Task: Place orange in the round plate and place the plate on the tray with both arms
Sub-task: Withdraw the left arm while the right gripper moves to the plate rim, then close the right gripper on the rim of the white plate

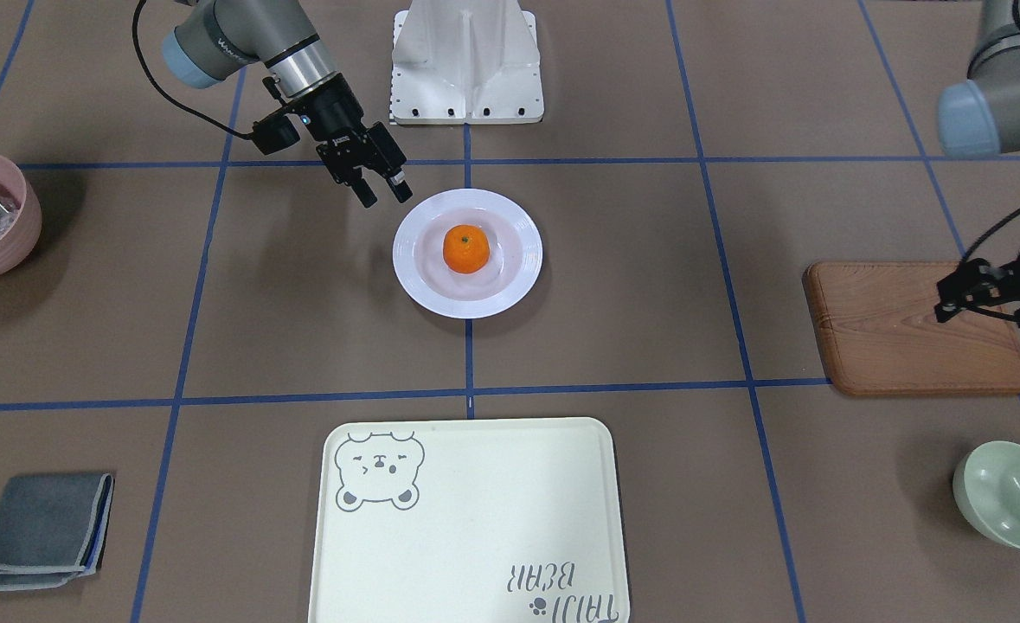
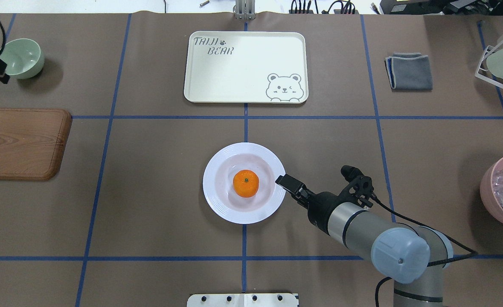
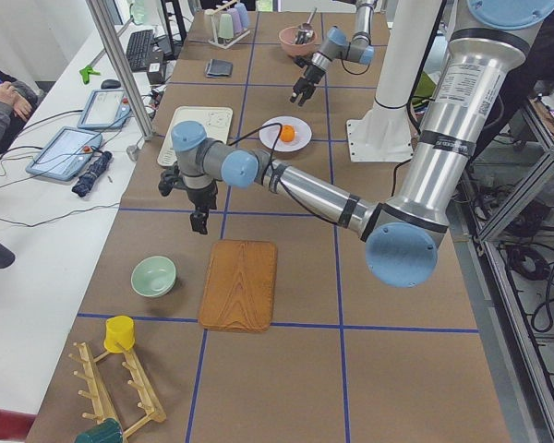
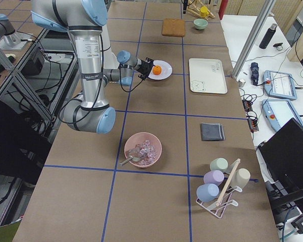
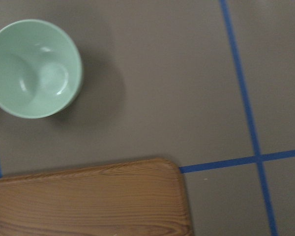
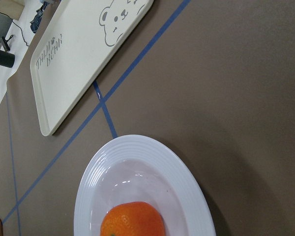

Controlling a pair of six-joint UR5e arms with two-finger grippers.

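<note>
The orange lay in the middle of the white plate, which sat flat on the brown surface. The cream tray was well apart from it, on the side away from the robot. So the first part of the job looked done, and the carry to the tray was not.

The right hand hovered just beside the plate's rim on the robot's side. Its two fingers were spread and held nothing. The left hand hung far off, over the corner of the wooden board near the green bowl. Whether it was spread or closed could not be told.

The plate looked stiff, glossy and breakable, probably ceramic or hard plastic, and likely slick under the fingers. Its wide ridged rim seemed the only place to take hold, since the well was shallow and occupied. A pinch over the rim's edge from each side, at opposite points, would probably keep it level. One finger would have to slip under the lip, which lay close to the surface.

The orange was small, light and round, and it was free to roll. Any tilt or jerk could send it toward the rim or off the plate. The tray had a low raised edge that the plate would have to clear before being set down.
</note>
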